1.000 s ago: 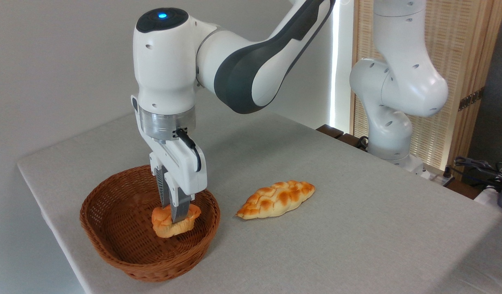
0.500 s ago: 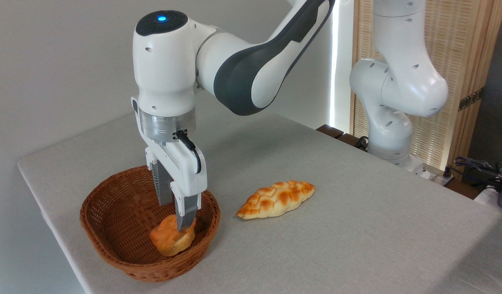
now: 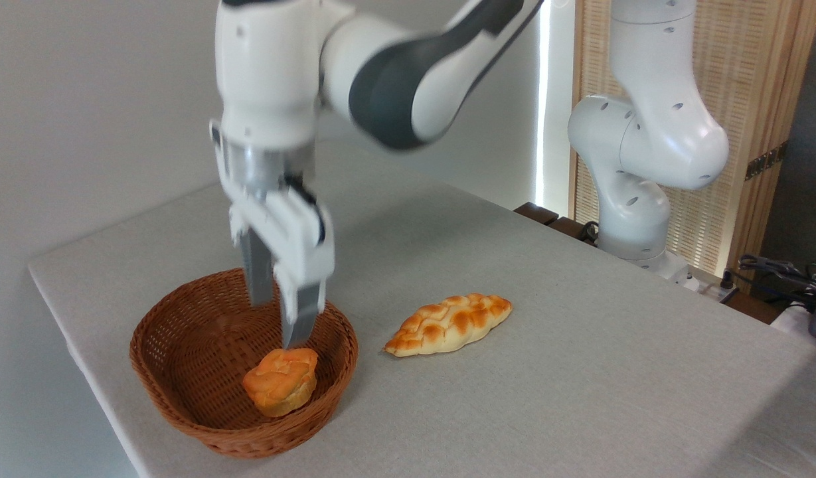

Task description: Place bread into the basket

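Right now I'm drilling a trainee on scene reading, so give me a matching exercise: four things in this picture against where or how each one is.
Things:
1. bread
2. braided loaf
3. basket
4. hand

States:
A. open, empty, above the basket
B. on the bare table, right of the basket
C. lying inside the basket
D. near the table's left front edge

Pairs: 1-C, 2-B, 3-D, 4-A

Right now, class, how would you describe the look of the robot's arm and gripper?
The arm has glossy white rounded shells with dark grey panels at the joints and a silver metal ring at the wrist. A short black cable loops onto the white gripper body, which ends in two flat grey fingers.
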Controlling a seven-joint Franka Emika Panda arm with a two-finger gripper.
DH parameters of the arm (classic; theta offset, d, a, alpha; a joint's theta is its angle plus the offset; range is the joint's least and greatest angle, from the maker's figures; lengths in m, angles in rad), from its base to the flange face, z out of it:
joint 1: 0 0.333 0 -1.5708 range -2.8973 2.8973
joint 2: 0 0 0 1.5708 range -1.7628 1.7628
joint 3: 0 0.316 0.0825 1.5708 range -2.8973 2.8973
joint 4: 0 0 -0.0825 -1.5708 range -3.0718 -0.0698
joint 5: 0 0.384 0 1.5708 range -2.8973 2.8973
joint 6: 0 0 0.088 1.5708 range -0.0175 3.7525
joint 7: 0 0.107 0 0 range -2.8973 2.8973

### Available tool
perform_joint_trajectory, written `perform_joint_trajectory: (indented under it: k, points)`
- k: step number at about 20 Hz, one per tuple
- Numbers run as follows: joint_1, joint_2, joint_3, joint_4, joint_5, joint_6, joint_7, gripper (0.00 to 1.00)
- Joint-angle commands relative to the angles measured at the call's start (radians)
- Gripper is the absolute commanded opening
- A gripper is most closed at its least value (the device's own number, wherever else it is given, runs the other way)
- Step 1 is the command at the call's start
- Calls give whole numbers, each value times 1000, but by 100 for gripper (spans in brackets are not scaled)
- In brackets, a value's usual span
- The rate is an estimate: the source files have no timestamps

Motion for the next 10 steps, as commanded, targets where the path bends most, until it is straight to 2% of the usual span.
perform_joint_trajectory:
  k: [1, 6, 9, 10]
  points:
    - [69, -85, -46, 53, 3, -182, -27, 100]
    - [69, -76, -29, 234, 15, -386, -108, 100]
    - [68, -75, -40, 253, 66, -412, -145, 100]
    - [57, -70, -44, 254, 102, -414, -153, 100]
